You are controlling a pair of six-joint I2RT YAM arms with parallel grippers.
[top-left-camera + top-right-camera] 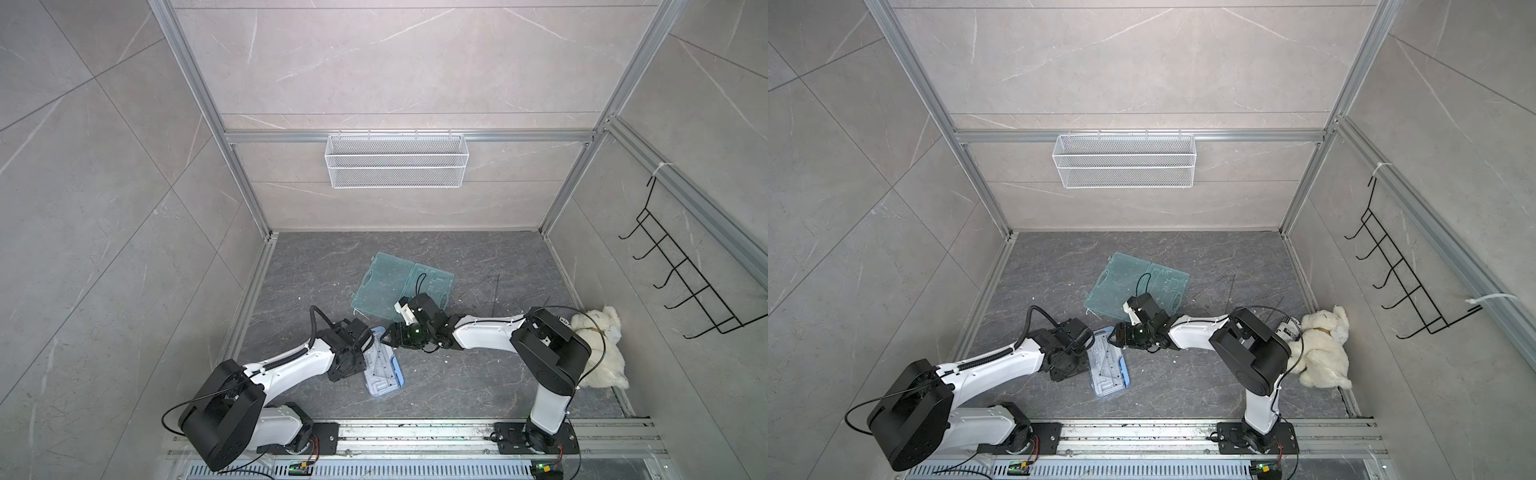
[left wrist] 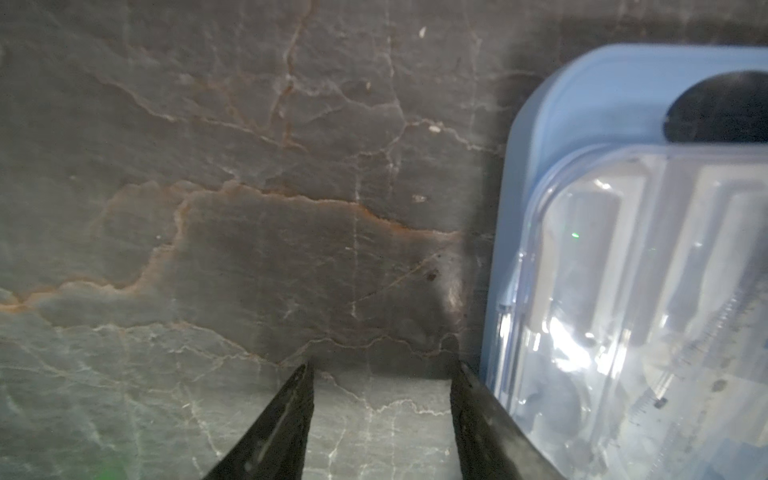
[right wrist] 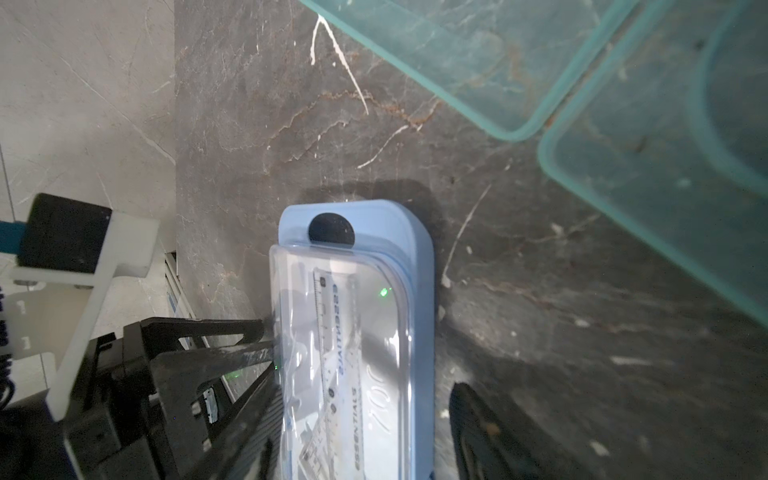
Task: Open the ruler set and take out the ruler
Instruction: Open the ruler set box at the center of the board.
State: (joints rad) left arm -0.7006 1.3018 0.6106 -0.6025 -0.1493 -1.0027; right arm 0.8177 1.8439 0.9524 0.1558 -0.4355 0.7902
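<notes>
Right wrist view: right pincer (image 3: pixel 368 386) astride ruler set (image 3: pixel 417 266), jaws parted.

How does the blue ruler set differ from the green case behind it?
The blue ruler set is shut, rulers showing under its clear lid; the green case lies opened flat, halves side by side. The blue ruler set is narrow with an opaque base; the green case is broader and see-through. Both rest flat on the dark table.
</notes>
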